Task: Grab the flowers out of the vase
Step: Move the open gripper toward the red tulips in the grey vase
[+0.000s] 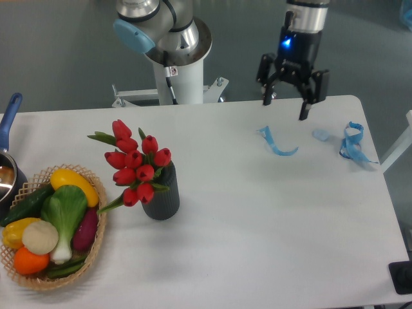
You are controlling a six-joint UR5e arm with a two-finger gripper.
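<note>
The flowers (136, 165), a bunch of red tulip buds with green leaves, stand in the vase (162, 198), a short dark ribbed cylinder left of the table's middle. The bunch leans to the left over the vase's rim. My gripper (286, 107) hangs open and empty above the far right part of the table, well to the right of and behind the flowers. Its two black fingers (304, 111) point down with a wide gap between them.
A wicker basket (96, 248) of vegetables sits at the front left, close to the vase. A blue-handled metal pot (8, 168) is at the left edge. Blue ribbon pieces (278, 145) (352, 143) lie below and right of the gripper. The arm's base (181, 71) stands behind the table.
</note>
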